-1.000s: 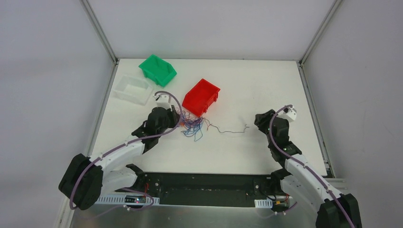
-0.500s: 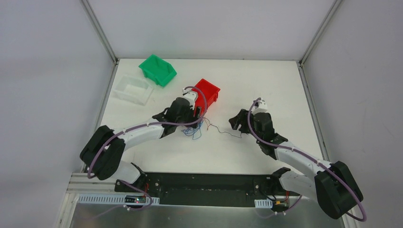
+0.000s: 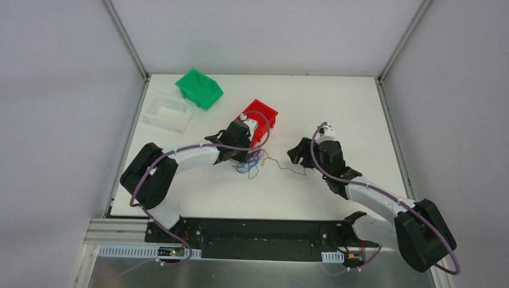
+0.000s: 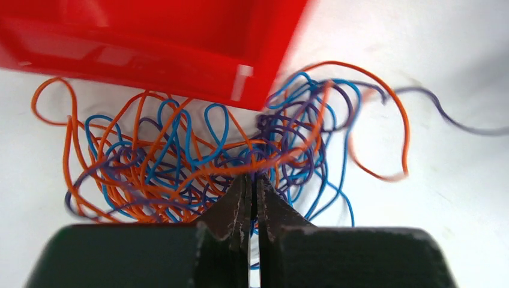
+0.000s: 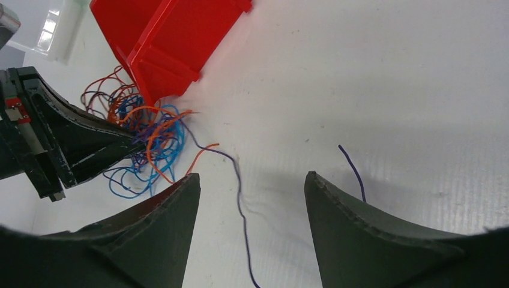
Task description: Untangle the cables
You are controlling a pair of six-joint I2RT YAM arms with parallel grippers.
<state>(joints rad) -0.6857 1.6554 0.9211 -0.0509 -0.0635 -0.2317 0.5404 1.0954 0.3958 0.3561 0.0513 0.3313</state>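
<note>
Against the red bin (image 3: 268, 113), the left claw (image 4: 253, 185) clamps the cables (image 4: 279, 153); the right claw (image 5: 252, 179) stands apart.

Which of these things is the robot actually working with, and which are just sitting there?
In use: cable tangle; trailing purple wire; left gripper, jaws shut on the tangle; right gripper, jaws open above that wire.
Lying about: red bin; green bin; clear bin.

Top camera looks down; 2 close wrist cameras share cables (image 4: 198, 159).
</note>
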